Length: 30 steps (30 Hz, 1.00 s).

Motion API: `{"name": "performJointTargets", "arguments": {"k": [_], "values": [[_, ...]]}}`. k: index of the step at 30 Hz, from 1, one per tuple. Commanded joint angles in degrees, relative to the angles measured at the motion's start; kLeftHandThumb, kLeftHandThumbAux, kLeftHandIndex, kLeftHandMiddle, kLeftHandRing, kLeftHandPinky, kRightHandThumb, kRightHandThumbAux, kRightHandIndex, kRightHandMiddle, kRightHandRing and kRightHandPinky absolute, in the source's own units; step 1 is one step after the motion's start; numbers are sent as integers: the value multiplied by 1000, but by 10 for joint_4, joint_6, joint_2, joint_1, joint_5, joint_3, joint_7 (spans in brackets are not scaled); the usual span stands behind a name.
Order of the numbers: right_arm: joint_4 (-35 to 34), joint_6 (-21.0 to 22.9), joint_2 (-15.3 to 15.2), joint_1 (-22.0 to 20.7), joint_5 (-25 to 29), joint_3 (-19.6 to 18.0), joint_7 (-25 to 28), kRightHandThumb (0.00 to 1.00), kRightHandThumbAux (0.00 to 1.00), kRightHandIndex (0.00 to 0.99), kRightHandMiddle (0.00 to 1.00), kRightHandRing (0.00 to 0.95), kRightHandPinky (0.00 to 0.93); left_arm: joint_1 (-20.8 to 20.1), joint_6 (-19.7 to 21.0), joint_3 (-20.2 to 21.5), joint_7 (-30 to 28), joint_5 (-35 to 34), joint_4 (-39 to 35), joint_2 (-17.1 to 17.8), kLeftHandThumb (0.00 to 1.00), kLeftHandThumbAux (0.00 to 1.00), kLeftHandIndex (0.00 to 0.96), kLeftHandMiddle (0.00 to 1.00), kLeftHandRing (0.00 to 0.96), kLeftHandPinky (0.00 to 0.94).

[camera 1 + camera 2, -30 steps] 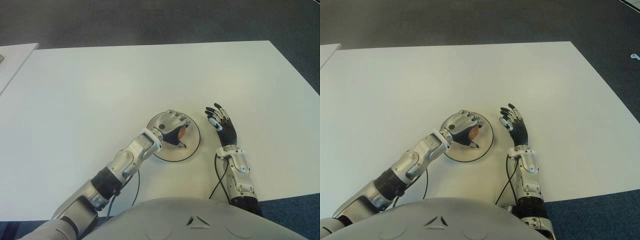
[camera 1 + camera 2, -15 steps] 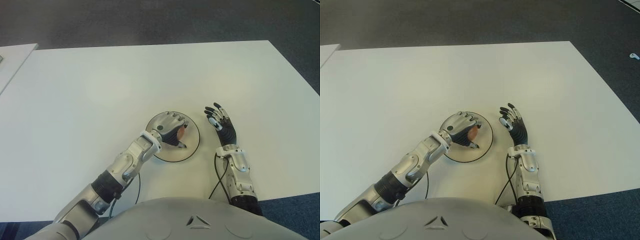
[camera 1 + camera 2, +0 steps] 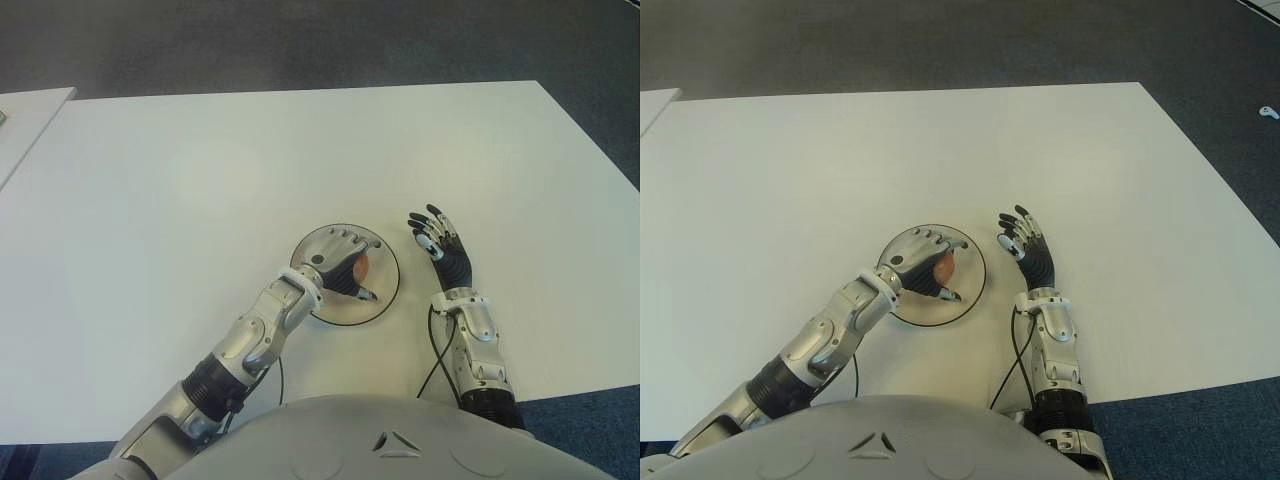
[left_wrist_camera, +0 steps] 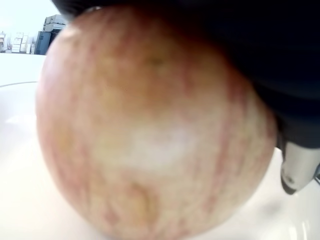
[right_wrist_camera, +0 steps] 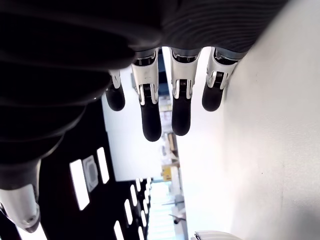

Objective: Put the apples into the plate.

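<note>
A reddish-yellow apple (image 3: 362,266) sits on the round white plate (image 3: 386,272) near the table's front edge. My left hand (image 3: 342,262) arches over the apple, fingers on its far side and thumb on its near side, now opening around it. In the left wrist view the apple (image 4: 150,130) fills the picture and touches the plate (image 4: 20,200) underneath, with my dark palm above it. My right hand (image 3: 440,245) shows just right of the plate, fingers (image 5: 150,107) straight and spread, holding nothing.
The white table (image 3: 200,170) stretches far to the back and left. A second table's corner (image 3: 25,115) shows at the far left. A black cable (image 3: 436,350) runs beside my right forearm. Dark carpet lies beyond the table edges.
My left forearm has swung nearer to my body while the hand stayed over the plate. Its fingers look a little less curled around the apple. The right hand has not moved.
</note>
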Motion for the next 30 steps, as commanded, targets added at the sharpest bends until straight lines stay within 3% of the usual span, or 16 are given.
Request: {"name": "performJointTargets", "arguments": {"k": [1, 12, 30], "values": [[30, 36, -1, 15, -4, 0, 0, 200, 621, 87, 249, 201, 115, -1, 5, 1, -11, 10, -10, 3, 88, 308, 11, 15, 14, 14], [36, 31, 0, 9, -5, -2, -1, 198, 627, 85, 253, 208, 131, -4, 14, 3, -32, 9, -16, 3, 29, 278, 0, 0, 0, 0], [24, 57, 0, 9, -6, -3, -6, 215, 618, 86, 241, 190, 103, -10, 2, 3, 19, 45, -4, 12, 33, 313, 0, 0, 0, 0]]}}
